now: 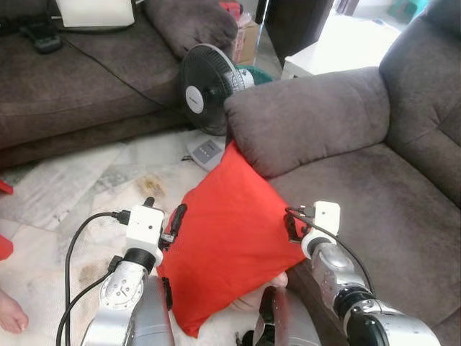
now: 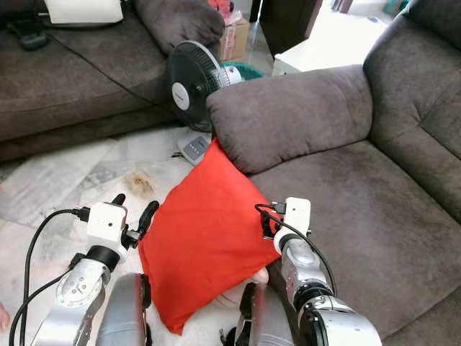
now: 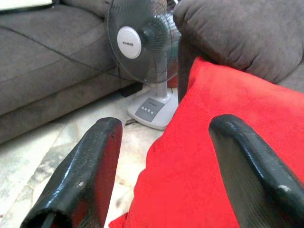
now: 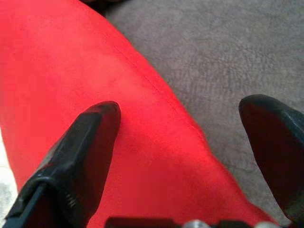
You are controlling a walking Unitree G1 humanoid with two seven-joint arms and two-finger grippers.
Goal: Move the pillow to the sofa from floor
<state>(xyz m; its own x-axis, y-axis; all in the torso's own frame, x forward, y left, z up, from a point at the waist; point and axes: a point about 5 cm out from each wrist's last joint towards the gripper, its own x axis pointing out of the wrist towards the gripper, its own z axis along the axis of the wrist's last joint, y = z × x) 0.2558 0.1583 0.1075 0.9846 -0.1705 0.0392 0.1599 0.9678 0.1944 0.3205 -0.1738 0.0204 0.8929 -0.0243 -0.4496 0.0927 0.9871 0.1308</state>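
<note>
Sofa [image 1: 374, 194] on the right, its armrest [image 1: 310, 119] just ahead, and the red pillow [image 1: 227, 238] is still on the floor, top corner touching that armrest, between both grippers. It could slip and drop, because nothing's clamped: left gripper [image 3: 166, 156] fingers spread, one across the pillow's face, one off its edge; right gripper [image 4: 185, 142] likewise, fingers apart, straddling the opposite edge.

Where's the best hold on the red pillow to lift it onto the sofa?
Probably by its two side edges, one hand from each flank: the red pillow is broad, soft and tilted on a corner. Left hand and right hand already straddle those edges, fingers open.
</note>
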